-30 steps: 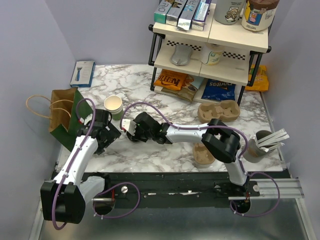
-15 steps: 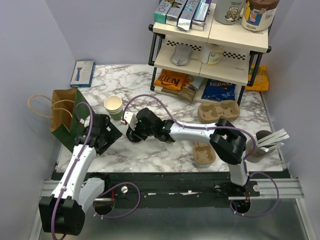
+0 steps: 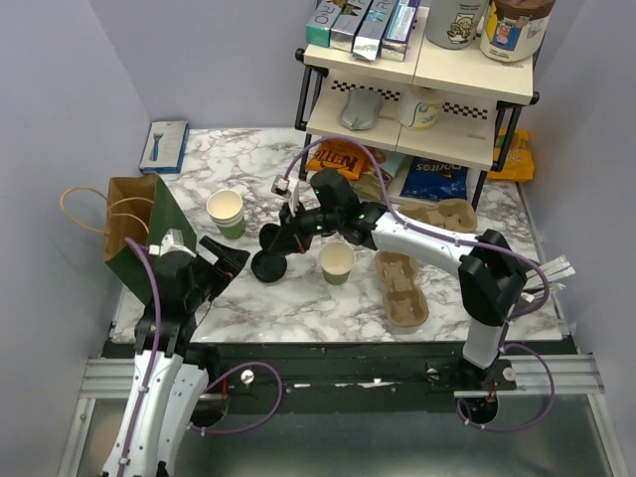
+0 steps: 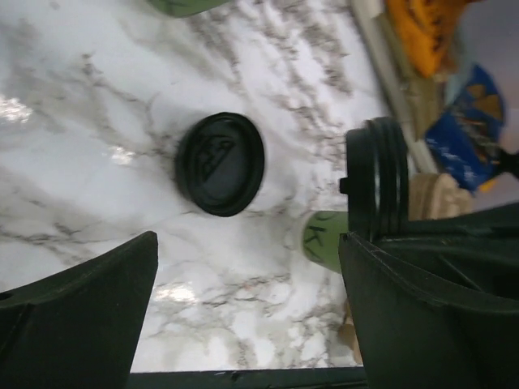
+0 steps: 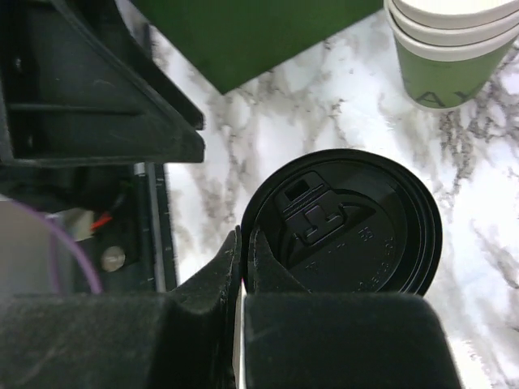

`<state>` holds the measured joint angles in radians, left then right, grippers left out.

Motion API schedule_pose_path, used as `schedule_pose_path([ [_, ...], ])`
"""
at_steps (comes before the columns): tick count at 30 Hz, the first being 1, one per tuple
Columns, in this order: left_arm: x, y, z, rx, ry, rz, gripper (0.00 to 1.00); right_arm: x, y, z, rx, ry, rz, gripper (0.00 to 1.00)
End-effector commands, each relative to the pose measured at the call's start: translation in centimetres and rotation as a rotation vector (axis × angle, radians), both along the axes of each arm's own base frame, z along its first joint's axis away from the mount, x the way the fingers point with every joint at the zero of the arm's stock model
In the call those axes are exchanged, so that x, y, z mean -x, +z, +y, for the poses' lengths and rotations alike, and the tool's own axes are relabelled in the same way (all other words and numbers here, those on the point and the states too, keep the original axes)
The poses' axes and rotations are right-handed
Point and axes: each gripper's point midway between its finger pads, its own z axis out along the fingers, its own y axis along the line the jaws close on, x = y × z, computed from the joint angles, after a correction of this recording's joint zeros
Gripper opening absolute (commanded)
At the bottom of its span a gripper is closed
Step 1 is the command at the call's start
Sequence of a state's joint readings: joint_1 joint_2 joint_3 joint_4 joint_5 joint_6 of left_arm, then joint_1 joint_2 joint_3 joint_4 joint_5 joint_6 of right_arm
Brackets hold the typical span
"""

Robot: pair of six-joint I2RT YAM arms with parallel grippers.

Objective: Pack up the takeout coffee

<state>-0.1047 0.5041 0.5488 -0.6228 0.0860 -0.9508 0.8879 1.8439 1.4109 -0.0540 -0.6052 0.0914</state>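
— What does the right gripper (image 5: 243, 253) have?

— Its fingers are pinched tight on the rim of a black round plastic lid (image 5: 349, 227). It holds the lid up on edge above the white marble table (image 3: 298, 298), a little left of the middle.

— And the left gripper (image 3: 214, 260)?

— Its fingers are spread wide, with nothing between them and nothing touching them. It hangs over the near-left part of the table, beside a dark-green paper bag (image 3: 134, 234) with cord handles that sits at the left edge.

— Where is the cup?

— The small dark-green paper cup (image 3: 338, 261), cream inside, stands upright and uncovered about the middle of the table. It is just right of the held lid and apart from it.

— Is there anything else close to the grippers?

— A second black lid (image 4: 219, 164) lies flat on the marble between the two grippers. The left wrist view shows it clear of the held lid.

— And around the cup?

— A stack of green paper cups (image 3: 227, 212) stands toward the far-left side of the cup. A brown moulded-pulp cup carrier (image 3: 402, 288) lies just right of the cup, by the near edge.
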Motion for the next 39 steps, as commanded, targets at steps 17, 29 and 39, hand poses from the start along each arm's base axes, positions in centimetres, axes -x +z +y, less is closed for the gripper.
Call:
schedule_pose_path([
  [17, -0.6, 4.9, -4.7, 0.384, -0.136, -0.318, 0.99, 3.6, 4.4, -0.4, -0.121, 0.170, 0.112, 0.01],
  [29, -0.2, 6.5, -4.2, 0.325, -0.130, -0.333, 0.99, 1.3, 2.9, 0.4, -0.064, 0.075, 0.048, 0.01],
  [39, -0.6, 5.6, -4.3, 0.319, -0.134, -0.287, 0.99, 1.3, 4.1, 0.8, -0.091, 0.060, 0.022, 0.01],
])
